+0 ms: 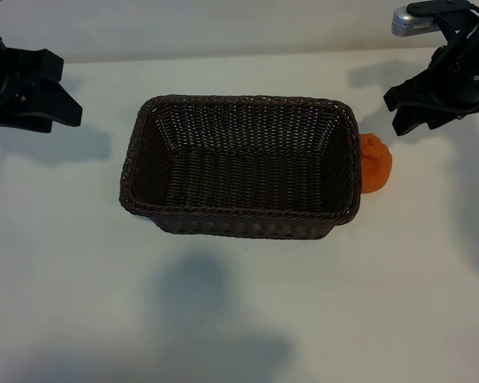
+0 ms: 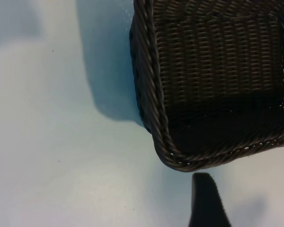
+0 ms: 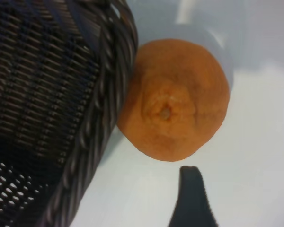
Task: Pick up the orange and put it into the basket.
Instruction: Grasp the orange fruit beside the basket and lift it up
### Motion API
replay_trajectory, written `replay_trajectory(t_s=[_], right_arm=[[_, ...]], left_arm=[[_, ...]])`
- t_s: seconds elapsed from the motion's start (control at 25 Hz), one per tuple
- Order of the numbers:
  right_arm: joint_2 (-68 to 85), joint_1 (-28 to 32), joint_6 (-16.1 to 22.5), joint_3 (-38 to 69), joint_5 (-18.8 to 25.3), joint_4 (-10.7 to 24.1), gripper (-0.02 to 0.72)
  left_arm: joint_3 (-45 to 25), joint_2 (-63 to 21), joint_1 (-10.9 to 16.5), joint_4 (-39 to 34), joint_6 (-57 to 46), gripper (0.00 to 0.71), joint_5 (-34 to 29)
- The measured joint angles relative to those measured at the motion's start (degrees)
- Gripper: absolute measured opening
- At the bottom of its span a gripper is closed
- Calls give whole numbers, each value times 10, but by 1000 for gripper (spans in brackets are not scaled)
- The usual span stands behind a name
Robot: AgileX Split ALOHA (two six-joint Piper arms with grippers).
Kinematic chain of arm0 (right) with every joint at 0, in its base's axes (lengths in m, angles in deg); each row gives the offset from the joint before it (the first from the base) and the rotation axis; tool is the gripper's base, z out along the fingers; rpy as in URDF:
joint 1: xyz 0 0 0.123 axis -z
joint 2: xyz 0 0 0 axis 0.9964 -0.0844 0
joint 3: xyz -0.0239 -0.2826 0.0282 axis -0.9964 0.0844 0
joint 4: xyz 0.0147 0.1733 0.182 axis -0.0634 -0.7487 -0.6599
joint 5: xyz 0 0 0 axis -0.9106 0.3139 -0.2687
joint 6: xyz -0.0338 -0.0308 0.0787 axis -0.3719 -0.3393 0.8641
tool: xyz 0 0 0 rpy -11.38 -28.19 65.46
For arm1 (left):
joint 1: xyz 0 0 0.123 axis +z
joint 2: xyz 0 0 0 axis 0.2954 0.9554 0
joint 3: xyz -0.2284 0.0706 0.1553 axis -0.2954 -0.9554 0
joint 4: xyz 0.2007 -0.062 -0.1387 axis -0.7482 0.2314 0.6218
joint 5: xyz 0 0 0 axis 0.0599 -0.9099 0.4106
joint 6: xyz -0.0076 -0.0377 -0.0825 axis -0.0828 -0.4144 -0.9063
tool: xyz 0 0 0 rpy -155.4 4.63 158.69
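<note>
The left tool [image 1: 60, 92] sits at the upper left of the exterior frame, its black body running in from the left edge, and its two dark fingers spread apart toward the right. In the left wrist view one dark finger [image 2: 207, 201] rises from the bottom edge, with a sliver of the other at the lower right corner. The right tool [image 1: 397, 112] hangs at the upper right of the exterior frame, tilted down and to the left, fingers parted and holding nothing. The right wrist view shows one ridged finger [image 3: 191, 198] at the bottom and the edge of its partner at the lower right.
</note>
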Motion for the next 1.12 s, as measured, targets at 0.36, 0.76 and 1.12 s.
replay_trajectory(t_s=[0.36, 0.76, 1.12], right_arm=[[-43, 0, 26, 0, -2, -10, 487], [-68, 0, 40, 0, -7, -25, 542], [-68, 0, 40, 0, -7, -29, 555]], left_arm=[[0, 0, 0, 0, -1, 457, 0], [0, 0, 0, 0, 0, 457, 6], [0, 0, 0, 0, 0, 457, 7]])
